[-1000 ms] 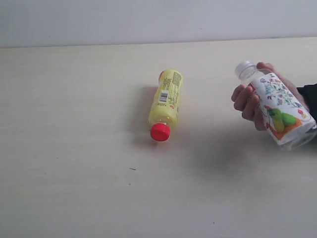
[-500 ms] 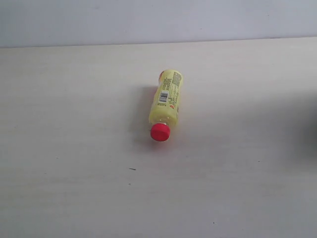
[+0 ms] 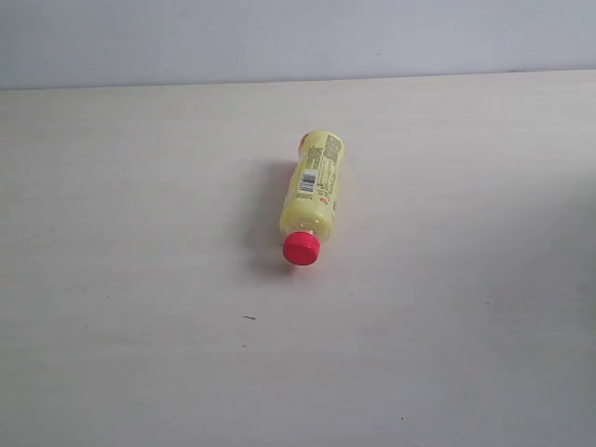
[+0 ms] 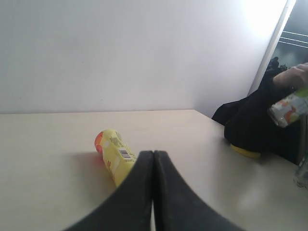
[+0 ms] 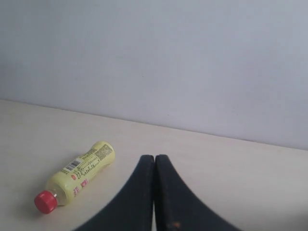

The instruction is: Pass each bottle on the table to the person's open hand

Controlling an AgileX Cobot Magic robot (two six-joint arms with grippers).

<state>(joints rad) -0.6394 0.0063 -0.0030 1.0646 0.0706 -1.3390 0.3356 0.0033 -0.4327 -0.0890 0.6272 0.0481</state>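
While only one bottle (image 3: 312, 191) shows on the table (image 3: 140, 354) in the exterior view, the job looks partly done rather than finished. That yellow bottle lies on its side about mid-table, its length running near to far, with the red cap (image 3: 301, 249) at the near end and nothing touching it. The left claw (image 4: 153, 156) is pressed together and empty, with the bottle lying beyond its tips. The right claw (image 5: 155, 159) is likewise pressed together and empty, the bottle well off to one side of it. Neither arm enters the exterior view, so both seem to sit back from the work area. Off the right end of the table, in the left wrist view, a person's hand (image 4: 292, 75) appears to hold a second bottle (image 4: 288, 107) with a white, orange and green label, which suggests at least one handover is complete. No open palm is offered in any view. What seems left is to grasp the yellow bottle and pass it across; whether other bottles are already delivered cannot be told.
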